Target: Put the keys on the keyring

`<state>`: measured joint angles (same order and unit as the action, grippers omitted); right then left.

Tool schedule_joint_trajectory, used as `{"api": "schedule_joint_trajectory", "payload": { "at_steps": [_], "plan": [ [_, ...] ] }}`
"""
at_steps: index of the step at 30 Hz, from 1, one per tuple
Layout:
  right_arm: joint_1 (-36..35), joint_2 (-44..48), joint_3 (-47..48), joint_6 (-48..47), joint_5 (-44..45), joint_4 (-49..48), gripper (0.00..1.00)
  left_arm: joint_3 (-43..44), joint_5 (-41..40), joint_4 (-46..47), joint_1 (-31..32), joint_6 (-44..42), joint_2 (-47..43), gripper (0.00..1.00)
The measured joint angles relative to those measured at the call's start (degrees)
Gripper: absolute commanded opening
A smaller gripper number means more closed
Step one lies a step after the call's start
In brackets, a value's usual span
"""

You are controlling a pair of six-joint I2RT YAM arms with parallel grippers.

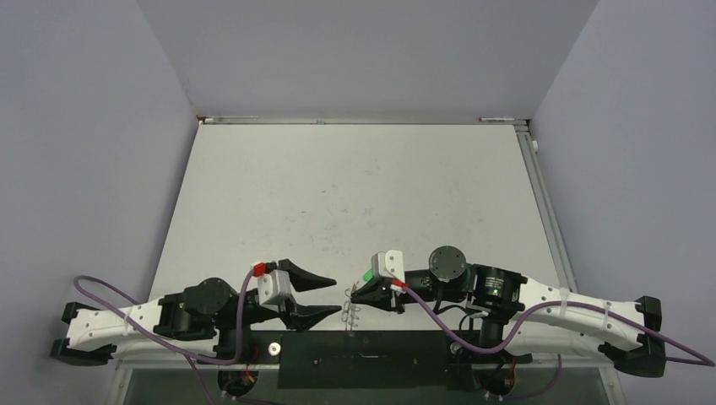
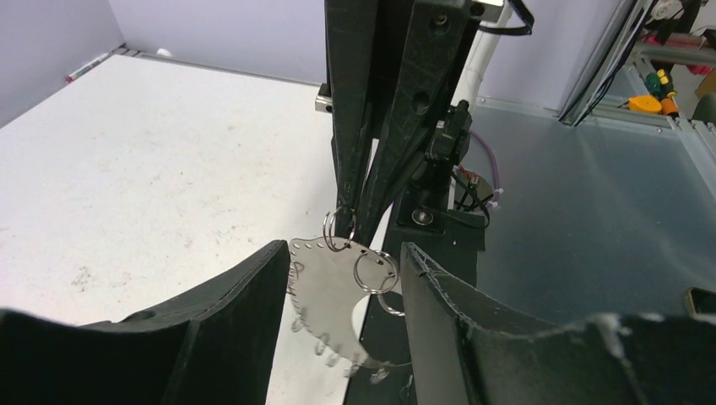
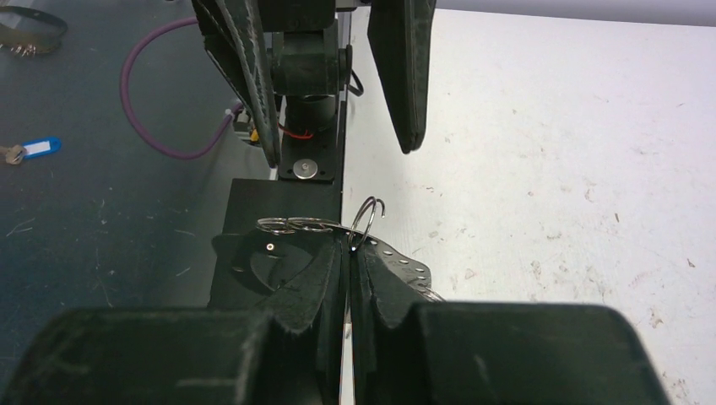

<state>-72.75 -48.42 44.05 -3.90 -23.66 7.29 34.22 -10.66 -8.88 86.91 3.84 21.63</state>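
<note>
The keyring (image 2: 331, 288) is a flat grey metal crescent with holes and small wire loops along its rim. It hangs at the table's near edge (image 1: 351, 315). My right gripper (image 3: 348, 250) is shut on a small wire loop (image 3: 368, 219) at the ring's top edge. In the left wrist view its fingers (image 2: 359, 169) reach down to that loop. My left gripper (image 2: 344, 253) is open, its jaw tips just short of the hanging ring. From above, the left gripper (image 1: 336, 295) faces the right gripper (image 1: 349, 297) tip to tip. The keys are at the left of the right wrist view.
A black mounting bar (image 1: 371, 359) runs along the near edge under both grippers. The white table (image 1: 355, 194) stretches away, walled on three sides. Purple cables (image 3: 143, 101) loop by the arm bases. A blue tag (image 3: 38, 148) lies on the dark surface beside the table.
</note>
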Motion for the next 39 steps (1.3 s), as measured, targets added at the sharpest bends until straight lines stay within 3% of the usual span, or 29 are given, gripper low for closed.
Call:
{"api": "schedule_joint_trajectory", "payload": {
  "at_steps": [23, 30, 36, 39],
  "plan": [
    [0.0, -0.1, 2.0, -1.4, -4.5, 2.2, 0.05, -0.9, -0.7, 2.7, -1.1, -0.9, 5.0, 0.33],
    [0.0, -1.1, 2.2, -1.5, -4.8, 3.1, 0.05, -0.9, 3.5, 3.2, -4.2, 0.5, 6.2, 0.16],
    [0.0, -1.1, 2.3, -1.7, -4.9, 3.1, 0.05, -0.9, 7.2, 4.7, -6.5, 1.5, 7.1, 0.07],
    [0.0, -1.1, 2.5, -1.9, -4.9, 3.4, 0.05, -0.9, 8.5, 5.2, -6.9, 1.7, 7.5, 0.13]
  ]
}}
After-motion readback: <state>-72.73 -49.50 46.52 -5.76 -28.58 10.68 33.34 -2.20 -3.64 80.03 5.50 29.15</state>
